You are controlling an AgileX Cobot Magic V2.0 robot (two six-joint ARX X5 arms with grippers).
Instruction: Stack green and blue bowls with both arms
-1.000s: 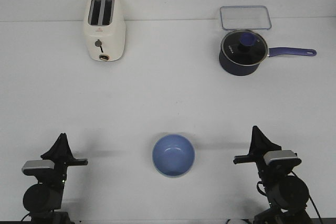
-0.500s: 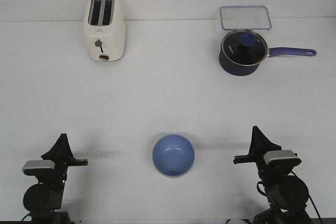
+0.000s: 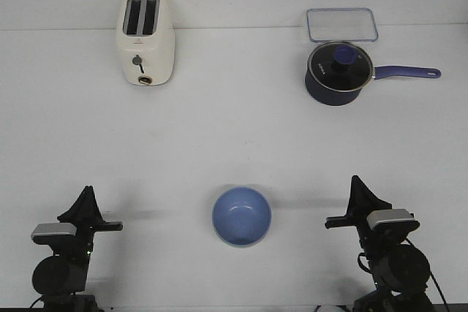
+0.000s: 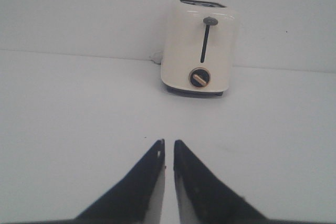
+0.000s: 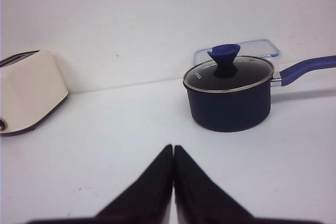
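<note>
The pale blue bowl (image 3: 242, 216) sits upright on the white table at the front centre, between my two arms. The green bowl does not show in any view. My left gripper (image 3: 88, 191) rests at the front left, well to the left of the blue bowl. In the left wrist view its fingers (image 4: 168, 141) are empty, with only a thin slit between them. My right gripper (image 3: 355, 180) rests at the front right, to the right of the bowl. In the right wrist view it (image 5: 174, 146) is shut and empty. Neither gripper touches the bowl.
A cream toaster (image 3: 146, 31) stands at the back left and shows in both wrist views (image 4: 198, 48) (image 5: 26, 90). A dark navy saucepan with a glass lid (image 3: 338, 72) (image 5: 229, 95) stands at the back right, its handle pointing right. A clear rectangular container (image 3: 341, 24) lies behind it.
</note>
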